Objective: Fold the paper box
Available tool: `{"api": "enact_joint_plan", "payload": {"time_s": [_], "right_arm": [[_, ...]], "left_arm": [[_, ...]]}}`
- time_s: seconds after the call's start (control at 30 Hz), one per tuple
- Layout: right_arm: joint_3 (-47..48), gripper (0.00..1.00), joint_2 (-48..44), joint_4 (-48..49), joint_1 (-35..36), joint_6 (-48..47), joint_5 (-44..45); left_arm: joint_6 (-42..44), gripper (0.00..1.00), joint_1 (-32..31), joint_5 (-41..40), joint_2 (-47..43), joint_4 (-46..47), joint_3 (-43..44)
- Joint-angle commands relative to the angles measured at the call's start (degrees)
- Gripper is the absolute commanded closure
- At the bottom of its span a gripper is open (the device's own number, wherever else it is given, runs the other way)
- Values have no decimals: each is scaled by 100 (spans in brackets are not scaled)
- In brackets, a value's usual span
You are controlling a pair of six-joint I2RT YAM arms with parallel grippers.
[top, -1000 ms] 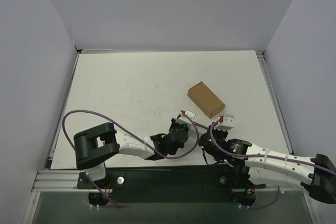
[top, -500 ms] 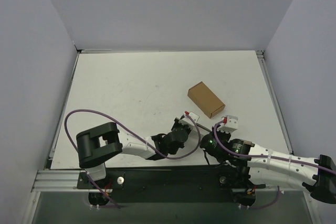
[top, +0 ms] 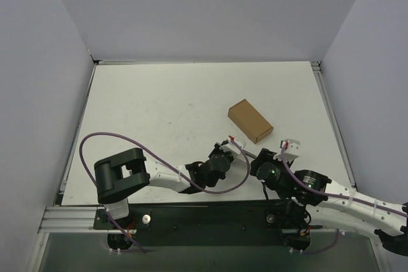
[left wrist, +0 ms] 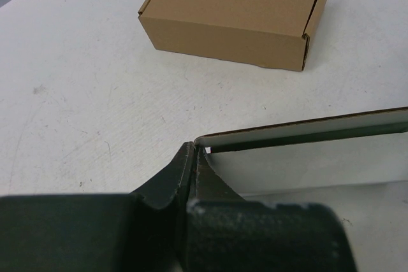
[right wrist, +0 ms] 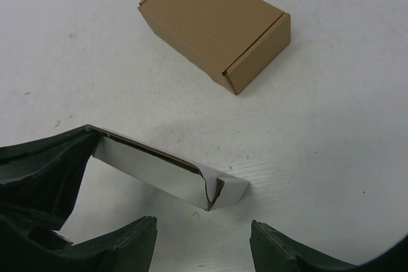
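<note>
left gripper is pinched tight on one corner of the paper box, both fingers pressed together right on the card edge. the paper box sticks out from it as a long narrow white strip with a darker edge along the top, and the free end has a little bent tab. it sits low over the tabletop, close to the near edge and a bit right of centre; can't really tell if the free end touches the surface or not. right gripper has its jaws spread apart with nothing between them, just on the near side of the strip. the brown box is closed and lies flat further in, toward the right edge, apart from the paper box.
</note>
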Motion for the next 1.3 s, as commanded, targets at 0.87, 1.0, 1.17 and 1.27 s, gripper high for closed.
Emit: {"api": "enact_joint_plan", "payload": {"time_s": [0.87, 1.0, 1.17, 1.27], "right_arm": [[-1233, 32, -506, 2162, -1685, 1594, -1159], [-1338, 32, -620, 1995, -1685, 1700, -1054], [-1312, 32, -656, 1793, -1685, 1683, -957], [-1329, 34, -612, 1792, -1685, 1700, -922]], "left_arm": [[64, 100, -128, 340, 353, -1507, -120], [64, 100, -119, 323, 362, -1516, -120], [64, 100, -119, 305, 353, -1507, -120], [64, 100, -119, 296, 336, -1498, -137]]}}
